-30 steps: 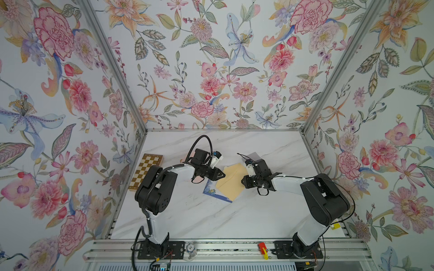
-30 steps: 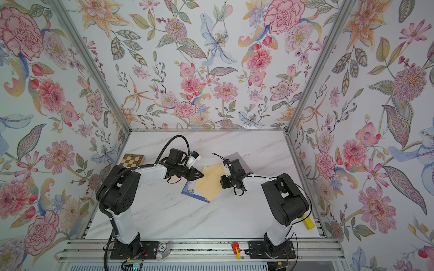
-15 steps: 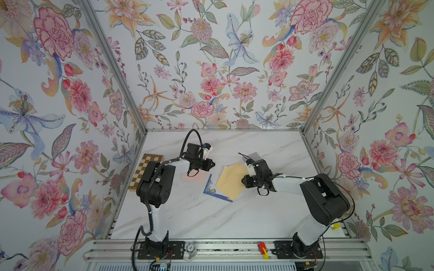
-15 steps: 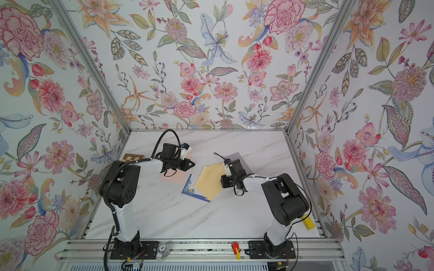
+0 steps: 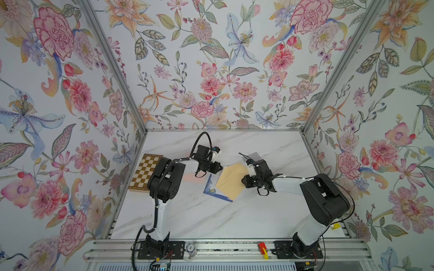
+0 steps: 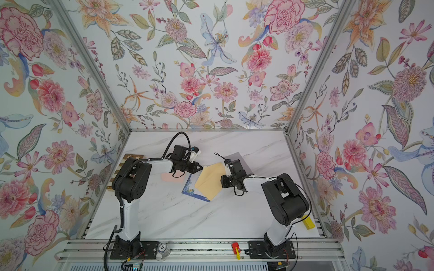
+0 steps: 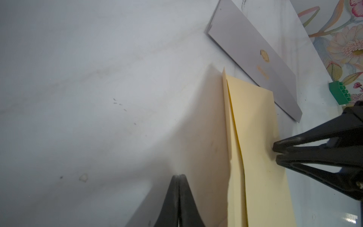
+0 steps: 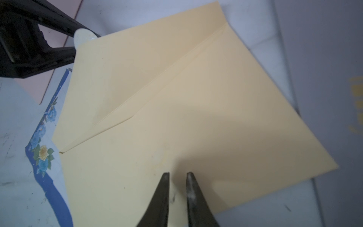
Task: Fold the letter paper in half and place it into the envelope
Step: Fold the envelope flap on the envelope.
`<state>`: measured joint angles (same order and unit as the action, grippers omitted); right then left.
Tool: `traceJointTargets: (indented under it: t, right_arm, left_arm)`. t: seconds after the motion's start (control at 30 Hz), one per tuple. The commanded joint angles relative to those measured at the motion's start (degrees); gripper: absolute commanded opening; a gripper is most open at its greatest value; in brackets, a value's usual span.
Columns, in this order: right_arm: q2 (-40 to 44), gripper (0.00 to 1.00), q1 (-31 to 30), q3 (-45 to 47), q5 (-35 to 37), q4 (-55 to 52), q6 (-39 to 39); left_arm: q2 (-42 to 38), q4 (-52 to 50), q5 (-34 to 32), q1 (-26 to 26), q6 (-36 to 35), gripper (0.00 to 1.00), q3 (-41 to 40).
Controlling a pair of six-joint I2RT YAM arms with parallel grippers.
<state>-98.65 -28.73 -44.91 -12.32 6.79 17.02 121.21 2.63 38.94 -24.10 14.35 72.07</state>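
The tan envelope point(image 5: 231, 181) point(image 6: 209, 181) lies flat mid-table, its flap side up point(image 8: 176, 98). It covers most of the letter paper point(image 5: 210, 187) point(image 8: 43, 157), a white sheet with a blue floral border that shows only along the envelope's left edge. My left gripper point(image 5: 220, 167) point(image 7: 179, 175) is shut on nothing, with its tip at the envelope's far-left corner. My right gripper point(image 5: 243, 181) point(image 8: 177, 174) rests on the envelope's right part point(image 7: 255, 137). Its jaws stand a narrow gap apart with nothing between them.
A pink sheet point(image 5: 192, 178) lies under the left wrist. A grey card point(image 7: 255, 59) sits just behind the envelope, and a green block point(image 7: 339, 94) lies by the right wall. A chessboard point(image 5: 145, 173) lies by the left wall. A yellow block point(image 6: 308, 223) is at the front right.
My left gripper has closed. It pulled away to the left over the pink sheet, then came back to the envelope's far-left corner. The right arm and the envelope have hardly moved.
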Motion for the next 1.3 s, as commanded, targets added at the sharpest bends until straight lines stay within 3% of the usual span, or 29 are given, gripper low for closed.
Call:
traceJointTargets:
  t: [0.0, 0.17, 0.53, 0.9, 1.27]
  right_arm:
    - [-2.8, 0.19, 0.4, 2.3, 0.5, -3.7, 1.4]
    - [-3.4, 0.19, 0.5, 2.3, 0.2, -3.4, 2.5]
    - [-3.7, 0.18, 2.0, 4.0, -2.9, 0.2, 6.0]
    - [-4.1, 0.17, 2.7, 5.5, -8.1, 7.1, 9.3]
    - [2.6, 0.13, 3.1, 6.2, -15.7, 19.2, 16.5]
  left_arm:
    - [1.1, -0.4, 3.0, -1.7, -1.4, 0.07, 1.3]
    - [-0.7, -0.1, 4.3, -4.0, -2.2, 0.07, 0.3]
    - [-5.6, 0.4, 0.4, -7.7, -2.3, 0.07, -4.5]
    - [-1.6, 4.0, -1.6, -8.4, 0.2, 0.07, -7.3]
    - [-1.9, 1.0, -5.6, -8.6, -1.0, 0.06, -8.0]
